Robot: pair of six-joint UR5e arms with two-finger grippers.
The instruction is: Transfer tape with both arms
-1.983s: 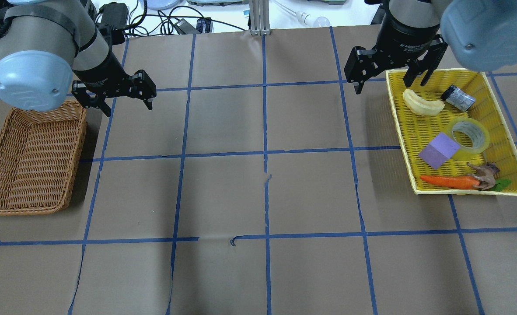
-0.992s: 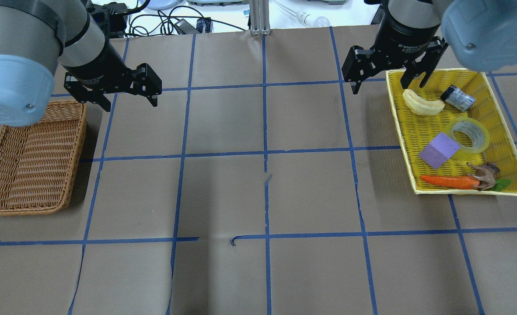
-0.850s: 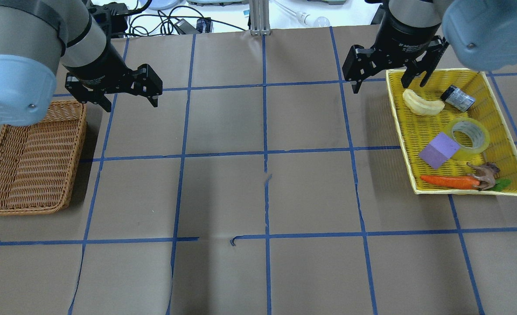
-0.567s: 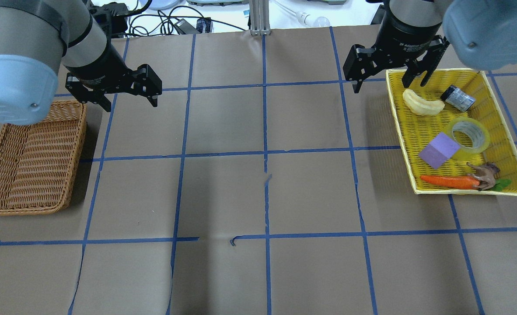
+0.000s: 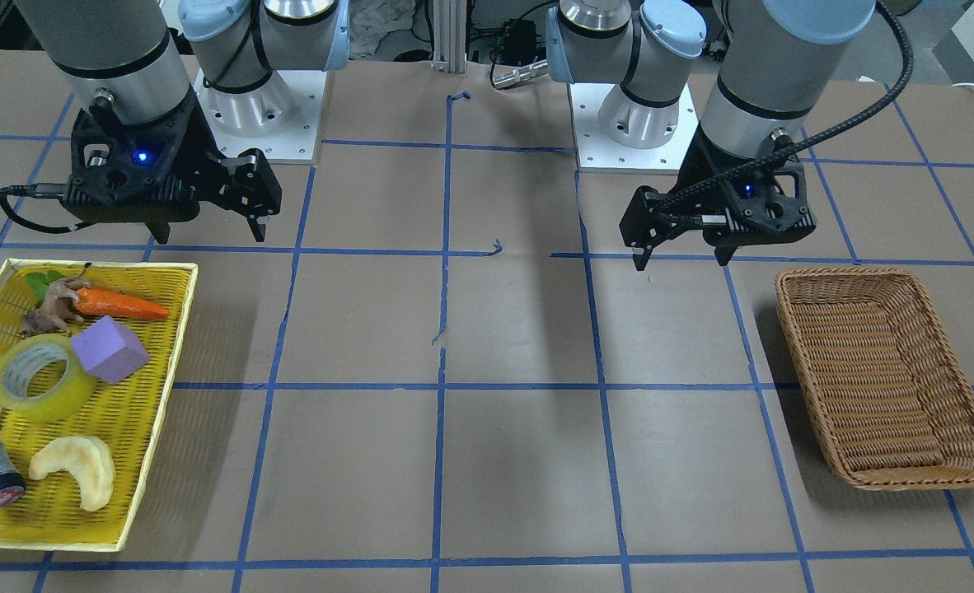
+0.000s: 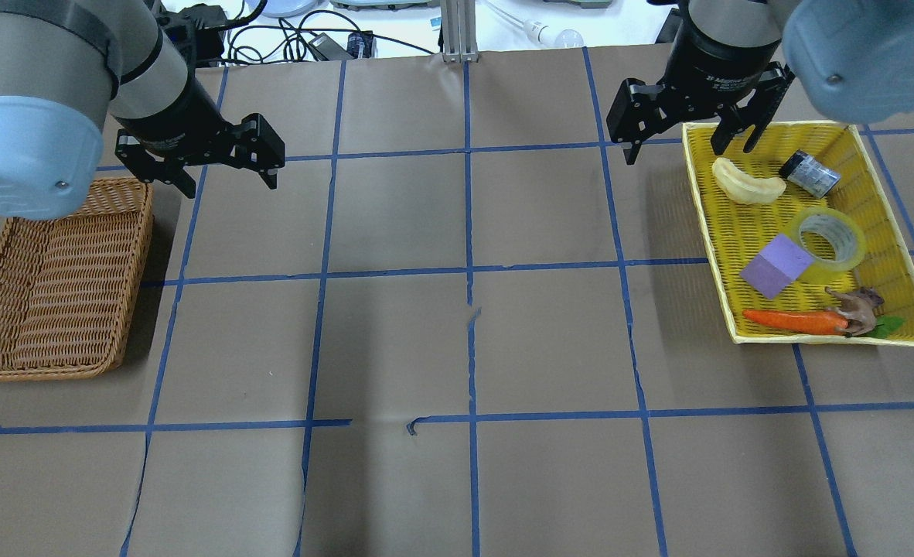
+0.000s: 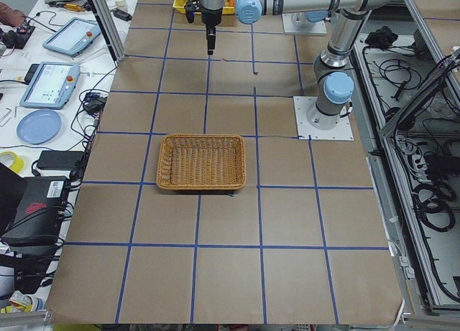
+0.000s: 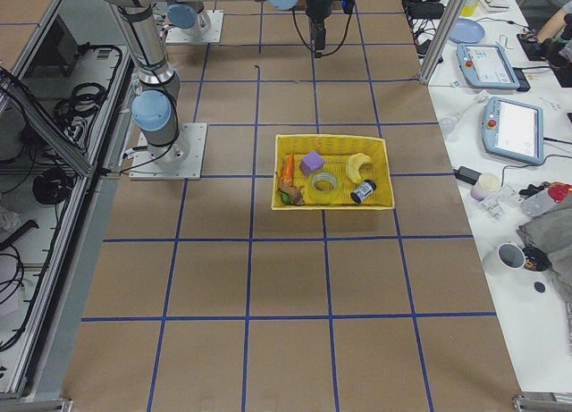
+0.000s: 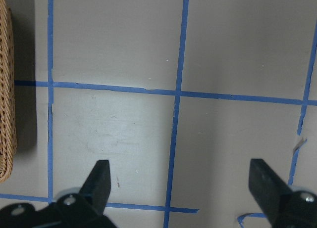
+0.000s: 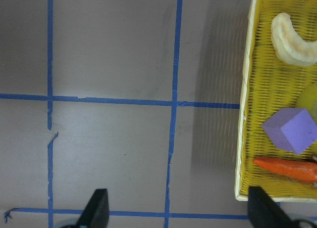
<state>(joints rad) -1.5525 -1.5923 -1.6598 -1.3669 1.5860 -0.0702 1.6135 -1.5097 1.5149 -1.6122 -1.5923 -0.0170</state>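
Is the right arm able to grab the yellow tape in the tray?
Probably yes. The tape lies uncovered in the yellow tray, the purple block, the can and the banana close to it, and the right gripper hangs open above the tray's corner.

Bright, even light falls from above. Soft grey shadows lie on the surface, darkest beside the wicker basket. The 2 wrist views show pale glare mid-frame. Focus is mostly sharp.
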